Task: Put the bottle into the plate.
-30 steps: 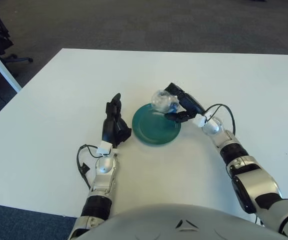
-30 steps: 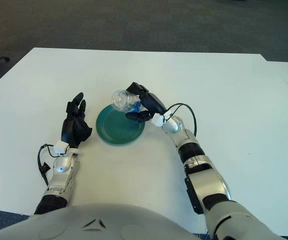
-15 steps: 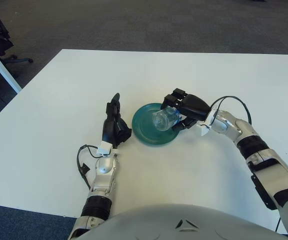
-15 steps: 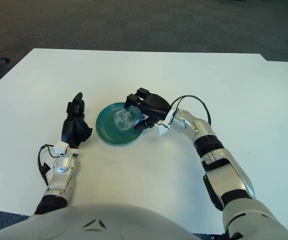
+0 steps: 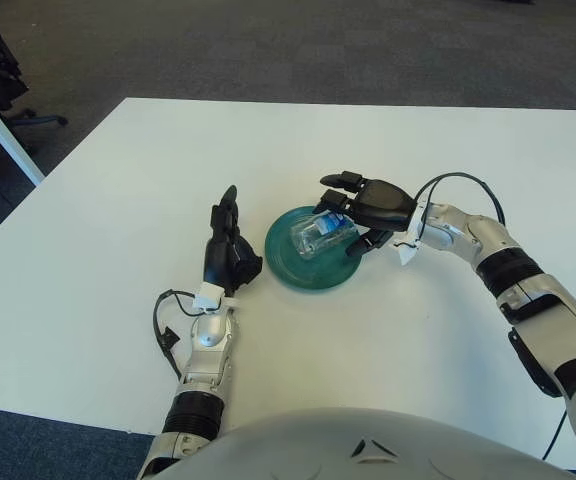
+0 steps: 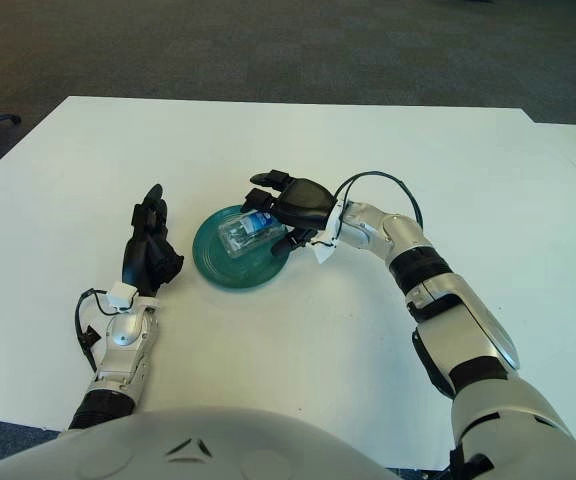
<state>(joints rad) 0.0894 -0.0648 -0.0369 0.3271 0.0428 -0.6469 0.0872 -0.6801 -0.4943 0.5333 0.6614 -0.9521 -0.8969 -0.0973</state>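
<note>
A clear plastic bottle (image 5: 320, 235) with a blue label lies on its side in the dark green plate (image 5: 300, 274) at the middle of the white table. My right hand (image 5: 345, 214) hovers at the bottle's right end. Its fingers (image 5: 340, 181) stretch out above the bottle and its thumb (image 5: 365, 244) sits below, not wrapped around it. To the left of the plate my left hand (image 5: 230, 240) stands on edge with fingers straight and holds nothing.
The white table (image 5: 118, 200) reaches wide on all sides of the plate. A second table's leg (image 5: 3, 130) and an office chair base (image 5: 28, 118) stand off the far left corner over dark carpet.
My right hand carried the bottle from above the plate's far rim down into the plate, laid it on its side, and its fingers have opened off it. The left hand stayed put.
</note>
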